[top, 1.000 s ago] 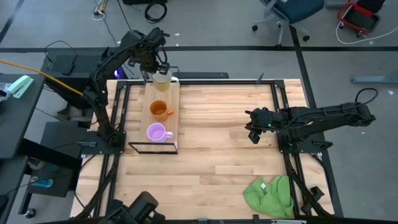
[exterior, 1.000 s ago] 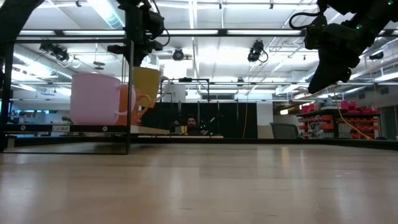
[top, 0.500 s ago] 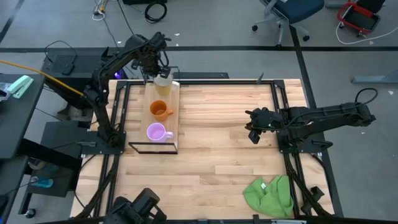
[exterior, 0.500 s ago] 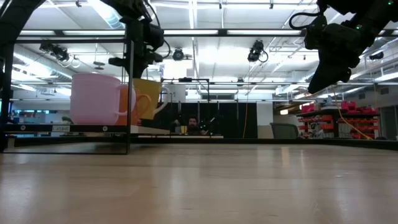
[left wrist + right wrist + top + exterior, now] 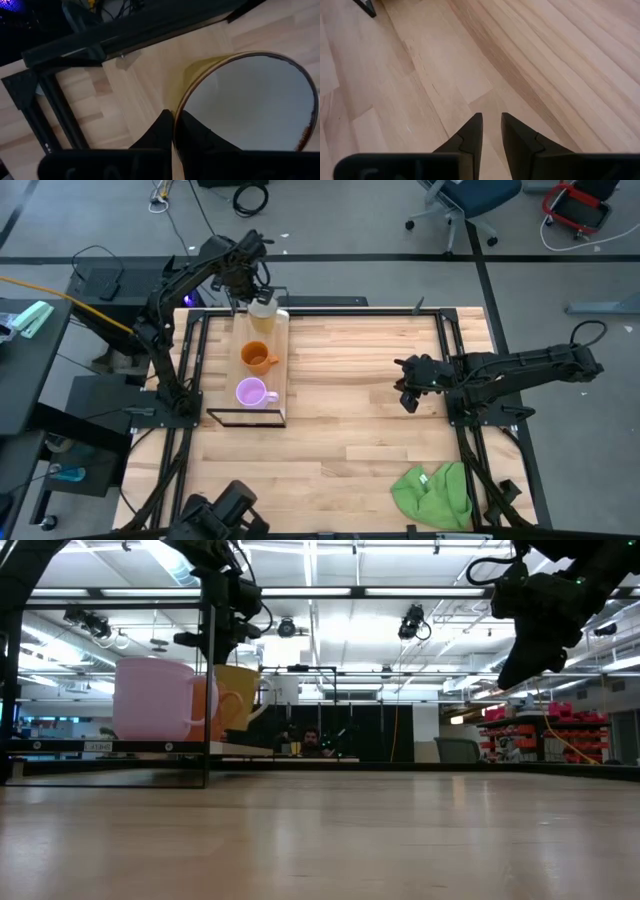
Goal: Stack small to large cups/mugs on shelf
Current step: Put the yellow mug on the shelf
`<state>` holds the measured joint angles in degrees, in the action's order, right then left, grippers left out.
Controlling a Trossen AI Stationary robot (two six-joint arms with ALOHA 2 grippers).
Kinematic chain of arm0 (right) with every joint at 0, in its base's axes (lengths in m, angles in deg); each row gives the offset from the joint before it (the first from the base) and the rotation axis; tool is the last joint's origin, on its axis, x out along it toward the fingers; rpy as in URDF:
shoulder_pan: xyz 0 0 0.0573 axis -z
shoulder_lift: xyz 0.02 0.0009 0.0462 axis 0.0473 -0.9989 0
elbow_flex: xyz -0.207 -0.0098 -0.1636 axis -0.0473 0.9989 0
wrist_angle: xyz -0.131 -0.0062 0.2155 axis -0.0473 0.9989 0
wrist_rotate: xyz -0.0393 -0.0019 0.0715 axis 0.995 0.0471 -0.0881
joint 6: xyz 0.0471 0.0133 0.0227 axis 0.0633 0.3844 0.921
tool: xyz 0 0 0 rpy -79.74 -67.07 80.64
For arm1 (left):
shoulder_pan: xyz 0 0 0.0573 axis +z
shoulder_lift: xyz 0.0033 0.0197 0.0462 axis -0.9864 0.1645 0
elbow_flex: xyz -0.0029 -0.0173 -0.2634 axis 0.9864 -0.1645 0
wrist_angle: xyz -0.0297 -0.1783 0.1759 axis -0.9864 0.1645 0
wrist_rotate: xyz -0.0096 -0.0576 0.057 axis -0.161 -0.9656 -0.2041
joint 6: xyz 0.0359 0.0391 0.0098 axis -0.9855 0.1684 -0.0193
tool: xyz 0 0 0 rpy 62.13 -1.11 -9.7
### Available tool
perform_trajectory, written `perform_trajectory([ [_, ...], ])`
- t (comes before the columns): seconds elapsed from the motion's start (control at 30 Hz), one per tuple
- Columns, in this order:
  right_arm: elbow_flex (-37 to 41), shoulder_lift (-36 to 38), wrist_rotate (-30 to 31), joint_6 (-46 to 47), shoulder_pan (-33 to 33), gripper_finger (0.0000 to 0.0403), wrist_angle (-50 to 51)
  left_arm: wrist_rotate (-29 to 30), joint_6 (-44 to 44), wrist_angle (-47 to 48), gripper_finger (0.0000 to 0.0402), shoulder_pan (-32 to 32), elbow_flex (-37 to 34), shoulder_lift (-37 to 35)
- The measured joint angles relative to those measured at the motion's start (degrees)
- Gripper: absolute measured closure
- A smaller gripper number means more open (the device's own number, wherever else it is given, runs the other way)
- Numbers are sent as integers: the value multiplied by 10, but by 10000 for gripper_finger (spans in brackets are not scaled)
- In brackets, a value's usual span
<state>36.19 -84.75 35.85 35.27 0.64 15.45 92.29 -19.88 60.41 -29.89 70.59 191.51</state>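
Three mugs stand in a row along the light-wood shelf at the table's left. The purple mug is at its near end and the orange mug in the middle, both standing on their bases. The pale yellow mug is upright at the far end, with my left gripper shut on it from above. I cannot tell whether its base touches the plank. My right gripper hangs open above bare table at the right, with nothing between its fingers. My left gripper pinches the pale yellow mug's rim, one finger inside the mug and one outside against its wall. The fingers point steeply down from above. The mug stays upright below them, its handle toward the table's right.
The shelf stands on a thin black wire frame. A crumpled green cloth lies at the near right corner. Black rails run along the table's left and right sides. Bare tabletop lies between the shelf and the right arm.
My left gripper has come down with the pale yellow mug toward the shelf's far end, still shut on its rim, and then held still. The mug has sunk behind the orange one.
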Motion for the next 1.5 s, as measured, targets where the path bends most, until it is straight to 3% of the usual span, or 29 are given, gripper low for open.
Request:
perform_trajectory([
  [0.37, 0, 0, 0, 9, -15, 325, 0, 17, -1, -18, 384, -7, -10, 0],
  [1.13, 0, 0, 0, 10, -15, 325, -7, -36, -23, -153, 384, 21, -248, -119],
  [1.23, 0, 0, 0, 11, -15, 325, -7, -67, -17, -181, 384, 31, -256, -126],
  [1.5, 0, 0, 0, 17, -15, 325, -7, -59, -15, -171, 384, 32, -256, -132],
])
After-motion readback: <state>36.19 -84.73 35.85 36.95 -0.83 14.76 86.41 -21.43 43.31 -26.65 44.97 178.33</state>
